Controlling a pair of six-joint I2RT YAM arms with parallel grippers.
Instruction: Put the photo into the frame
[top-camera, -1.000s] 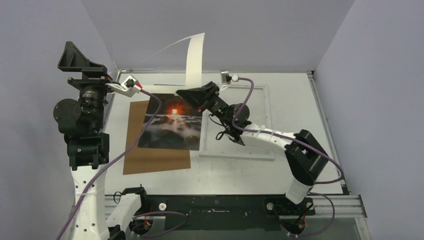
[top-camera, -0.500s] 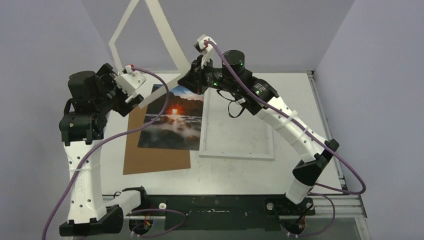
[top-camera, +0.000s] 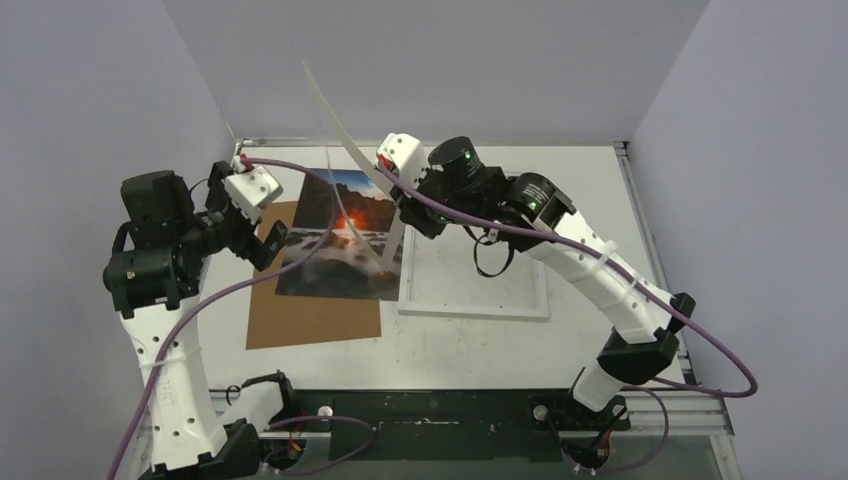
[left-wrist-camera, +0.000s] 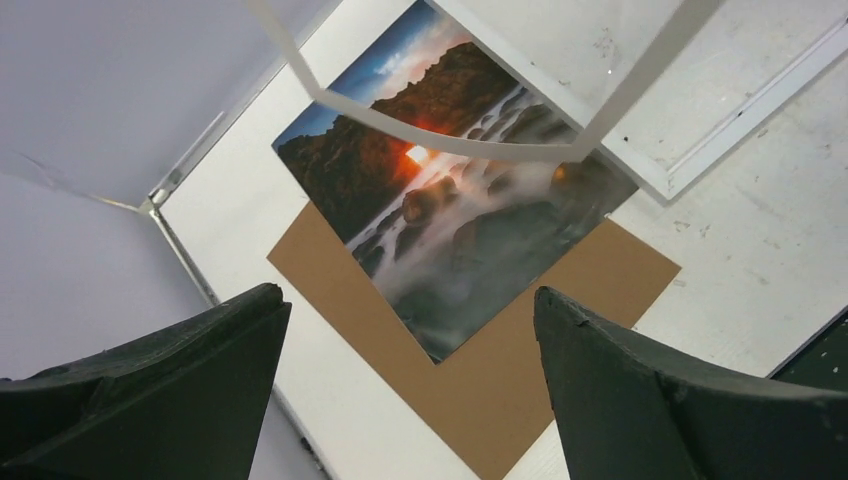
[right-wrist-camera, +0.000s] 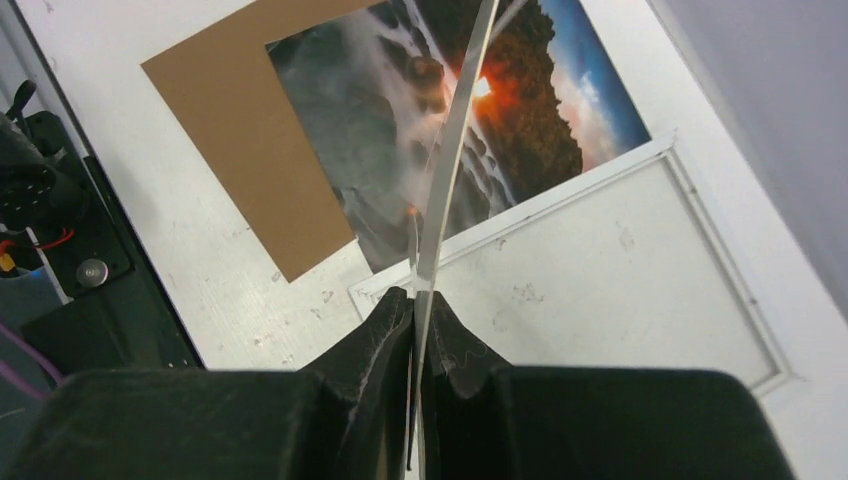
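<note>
We see the photo (top-camera: 340, 250) burning orange-red between dark mountains, white mist and blue sky, on a plain brown backing board (top-camera: 310, 320). The frame (top-camera: 472, 310), mat (right-wrist-camera: 452, 160) and scuffed table (top-camera: 600, 175) are white.

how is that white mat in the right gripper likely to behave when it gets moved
Probably floppy: the mat bows in a curve above the right gripper. Likely very light, since a pinch at one edge holds it aloft. Its open window leaves thin strips, so it could crease or catch on the photo if dragged.
</note>
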